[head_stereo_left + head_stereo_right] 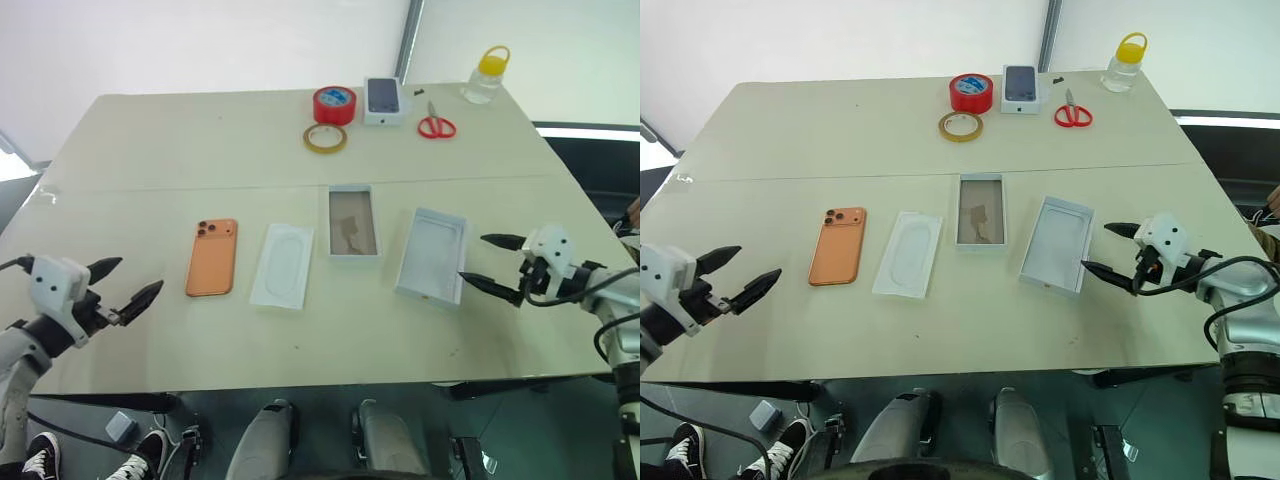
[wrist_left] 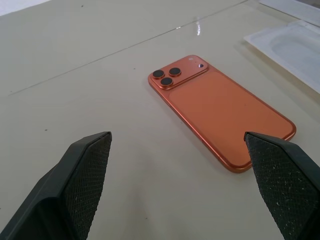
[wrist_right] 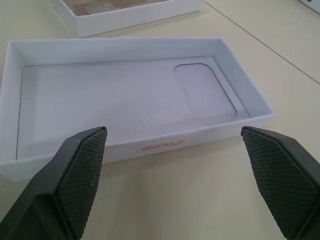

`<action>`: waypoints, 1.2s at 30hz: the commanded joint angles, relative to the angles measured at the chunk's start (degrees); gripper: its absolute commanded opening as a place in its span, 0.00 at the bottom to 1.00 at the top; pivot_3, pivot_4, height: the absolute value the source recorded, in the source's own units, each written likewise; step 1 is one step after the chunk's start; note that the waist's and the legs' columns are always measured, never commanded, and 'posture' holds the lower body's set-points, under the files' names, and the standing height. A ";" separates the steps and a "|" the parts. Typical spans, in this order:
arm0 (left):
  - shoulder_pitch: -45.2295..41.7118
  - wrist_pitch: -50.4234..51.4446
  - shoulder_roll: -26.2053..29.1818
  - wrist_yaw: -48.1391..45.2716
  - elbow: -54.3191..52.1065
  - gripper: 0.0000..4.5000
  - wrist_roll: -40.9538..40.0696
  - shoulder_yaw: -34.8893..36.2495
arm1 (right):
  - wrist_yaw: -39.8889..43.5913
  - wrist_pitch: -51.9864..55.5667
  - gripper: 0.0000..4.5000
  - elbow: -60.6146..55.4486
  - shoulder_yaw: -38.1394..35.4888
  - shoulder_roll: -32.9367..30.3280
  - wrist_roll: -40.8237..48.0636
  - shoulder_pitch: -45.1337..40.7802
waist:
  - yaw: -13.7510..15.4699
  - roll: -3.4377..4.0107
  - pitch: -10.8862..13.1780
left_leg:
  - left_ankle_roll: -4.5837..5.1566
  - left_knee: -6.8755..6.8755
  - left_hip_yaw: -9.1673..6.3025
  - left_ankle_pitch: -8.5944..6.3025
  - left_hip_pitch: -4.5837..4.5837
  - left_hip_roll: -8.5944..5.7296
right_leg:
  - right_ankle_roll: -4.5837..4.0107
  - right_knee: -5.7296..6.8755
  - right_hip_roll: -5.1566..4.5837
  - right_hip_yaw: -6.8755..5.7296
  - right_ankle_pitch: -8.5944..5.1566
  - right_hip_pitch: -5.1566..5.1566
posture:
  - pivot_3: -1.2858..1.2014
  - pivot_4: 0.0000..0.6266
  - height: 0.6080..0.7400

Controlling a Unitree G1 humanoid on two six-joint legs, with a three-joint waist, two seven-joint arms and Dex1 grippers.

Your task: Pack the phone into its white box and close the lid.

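Note:
The orange phone [image 1: 212, 257] lies back up on the table, camera lenses at its far end. My left gripper [image 1: 125, 288] hovers open just left of it, and the phone [image 2: 220, 110] lies ahead of its spread fingers. The white box [image 1: 354, 222] with a brownish floor sits mid-table. The lid [image 1: 432, 256] lies inside-up to the right of the box. My right gripper [image 1: 487, 262] stands open beside the lid's right edge, nothing between its fingers; the lid [image 3: 125, 95] fills the space ahead of it.
A flat white insert sheet [image 1: 283, 265] lies between phone and box. At the table's far side are a red tape roll [image 1: 334, 104], a yellowish tape ring [image 1: 325, 138], a small white box showing a dark phone [image 1: 383, 99], red scissors [image 1: 436, 124] and a yellow-capped jar [image 1: 485, 76].

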 commanded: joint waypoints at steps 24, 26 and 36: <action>-5.14 5.43 1.22 4.03 -4.46 0.99 1.67 -1.93 | 0.45 3.77 1.00 -4.19 -0.60 0.06 1.35 -2.76 | 0.02 0.01 0.01 | 0.00 0.00 -0.01 0.00 -0.01 0.00 | 0.01 -0.01 0.00 -0.01 0.00 0.00 | 0.52 0.24 1.00; -5.62 7.31 1.56 4.70 -5.30 0.99 1.95 -2.86 | 0.09 4.44 1.00 -5.23 -0.08 0.39 1.20 -3.65 | -0.05 0.01 0.01 | 0.00 0.00 0.00 0.00 -0.01 0.00 | 0.01 -0.01 0.00 0.00 0.00 0.00 | 0.52 0.24 1.00; -15.39 30.66 -1.74 12.63 -13.60 0.99 -7.55 -10.71 | 1.10 8.12 1.00 -16.59 8.11 4.11 0.54 -10.21 | 0.05 0.01 0.01 | 0.00 0.02 -0.03 0.00 -0.03 0.00 | 0.03 -0.02 0.00 -0.03 0.02 0.00 | 0.52 0.24 1.00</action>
